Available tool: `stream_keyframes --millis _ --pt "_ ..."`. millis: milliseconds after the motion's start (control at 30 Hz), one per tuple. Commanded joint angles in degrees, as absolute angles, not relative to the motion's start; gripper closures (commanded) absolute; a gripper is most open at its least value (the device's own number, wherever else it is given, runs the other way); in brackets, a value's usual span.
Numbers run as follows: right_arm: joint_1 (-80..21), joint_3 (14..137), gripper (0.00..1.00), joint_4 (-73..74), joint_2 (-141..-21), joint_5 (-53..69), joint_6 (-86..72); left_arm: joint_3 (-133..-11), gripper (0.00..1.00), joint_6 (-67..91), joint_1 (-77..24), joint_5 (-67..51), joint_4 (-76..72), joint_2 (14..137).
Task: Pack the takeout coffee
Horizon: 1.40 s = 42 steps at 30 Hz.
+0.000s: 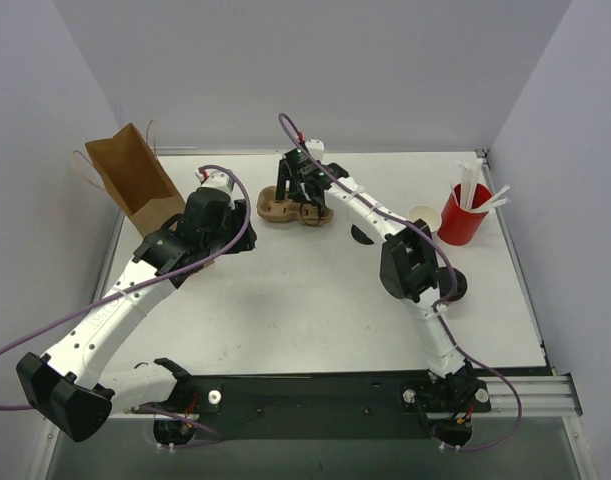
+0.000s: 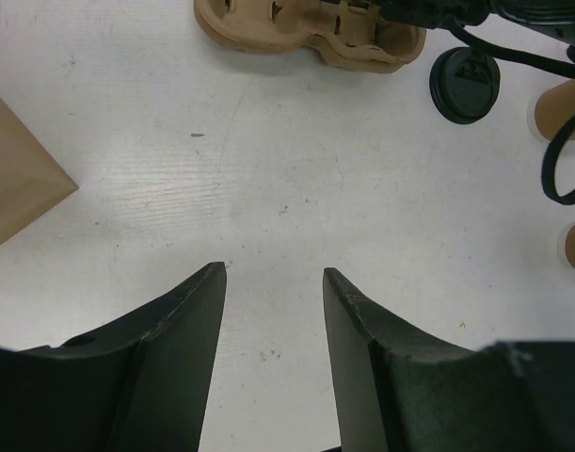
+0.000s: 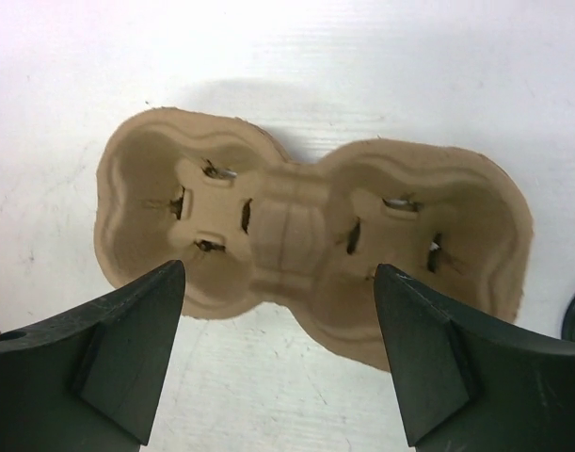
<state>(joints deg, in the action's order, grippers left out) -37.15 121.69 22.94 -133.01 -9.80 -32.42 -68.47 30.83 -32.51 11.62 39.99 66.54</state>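
My right gripper (image 3: 279, 271) is released, cup carrier (image 3: 306, 217) straight ahead; closing off-centre could crumple its rim. Left gripper (image 2: 273, 271) released too.

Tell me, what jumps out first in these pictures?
The right gripper hangs open over a tan pulp cup carrier at the far middle of the table. A brown paper bag stands at the far left, and a red cup of white sticks sits at the far right.

R gripper (image 1: 305, 203) over pulp carrier (image 1: 274, 209), jaws prob. apart
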Motion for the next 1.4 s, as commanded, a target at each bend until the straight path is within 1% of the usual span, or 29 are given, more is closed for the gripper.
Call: stream_keyframes --millis 0,233,400,567,833,967,1100,1200,1367 --pt "-37.6 128.2 0.24 24.3 -138.0 -10.7 -31.8 -68.9 0.44 30.1 -32.3 10.9 37.2 65.9" --pt "-37.7 129.8 0.25 25.2 -140.5 -10.9 -32.2 -68.9 0.44 29.4 -32.2 11.4 37.4 65.6" --pt "-37.8 128.9 0.28 27.9 -140.4 -10.8 -31.1 -68.9 0.44 29.3 -32.1 11.8 37.3 65.4" --pt "-37.4 119.5 0.29 29.2 -136.5 -11.8 -28.7 -68.6 0.44 29.4 -32.2 11.8 36.9 65.3" --pt "-36.0 110.1 0.31 29.9 -129.0 -11.2 -24.8 -67.9 0.44 29.8 -32.1 11.3 36.3 65.2" --pt "-36.0 110.9 0.32 29.9 -127.6 -10.9 -23.6 -67.6 0.44 29.8 -32.0 11.2 35.9 65.3" --pt "-36.0 116.5 0.29 30.9 -130.5 -10.4 -23.8 -67.7 0.44 29.7 -32.0 11.4 35.9 65.6" --pt "-36.1 117.9 0.27 31.5 -131.9 -10.5 -25.1 -67.8 0.44 29.4 -32.0 11.4 36.0 65.6" --pt "-36.4 119.5 0.30 31.8 -132.9 -12.5 -27.3 -67.7 0.44 29.0 -31.9 11.5 35.9 66.1"
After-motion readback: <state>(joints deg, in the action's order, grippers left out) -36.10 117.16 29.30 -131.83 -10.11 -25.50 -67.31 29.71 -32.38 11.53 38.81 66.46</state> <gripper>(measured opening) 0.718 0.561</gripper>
